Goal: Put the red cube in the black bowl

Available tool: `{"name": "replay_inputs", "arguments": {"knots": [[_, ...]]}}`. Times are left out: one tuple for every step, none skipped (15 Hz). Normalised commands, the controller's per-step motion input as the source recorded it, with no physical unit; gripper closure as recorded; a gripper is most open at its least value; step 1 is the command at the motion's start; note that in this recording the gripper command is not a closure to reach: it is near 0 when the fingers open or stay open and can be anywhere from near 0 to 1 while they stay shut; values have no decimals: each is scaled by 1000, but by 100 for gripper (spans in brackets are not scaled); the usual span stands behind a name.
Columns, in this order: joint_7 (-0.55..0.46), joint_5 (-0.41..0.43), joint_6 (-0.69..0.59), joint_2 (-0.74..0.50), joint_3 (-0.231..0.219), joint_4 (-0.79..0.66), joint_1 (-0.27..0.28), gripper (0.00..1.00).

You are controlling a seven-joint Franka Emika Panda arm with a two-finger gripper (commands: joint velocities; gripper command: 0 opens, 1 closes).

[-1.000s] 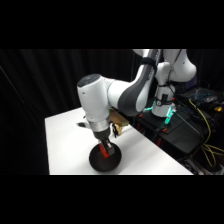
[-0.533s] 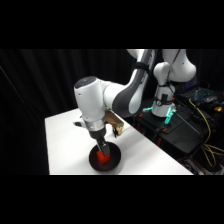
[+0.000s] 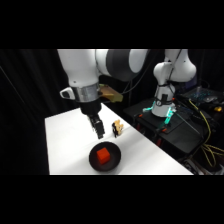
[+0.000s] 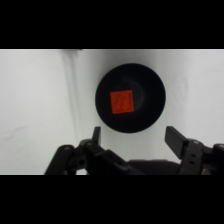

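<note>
The red cube point(image 3: 103, 156) point(image 4: 121, 102) lies inside the black bowl point(image 3: 114, 162) point(image 4: 150, 107), a little left of its middle in the wrist view. The bowl stands near the table's front edge in the side view. My gripper point(image 3: 98, 129) point(image 4: 133, 140) hangs above the bowl, clear of it, with nothing held. In the wrist view its two fingers are spread wide apart, one on each side of the bowl's lower rim. The gripper is open.
A small tan-and-black object point(image 3: 117, 128) stands on the white table point(image 3: 65, 140) just behind the bowl, to the right of the gripper. Black equipment with cables point(image 3: 200, 125) sits beyond the table's right edge, beside the arm's base point(image 3: 162, 107).
The arm has lifted away from the bowl and now hangs well above it. The red cube stays in the bowl.
</note>
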Motion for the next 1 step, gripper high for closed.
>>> {"name": "replay_inputs", "arguments": {"knots": [[-30,-79,-437,-62,9,334,-59,0]]}}
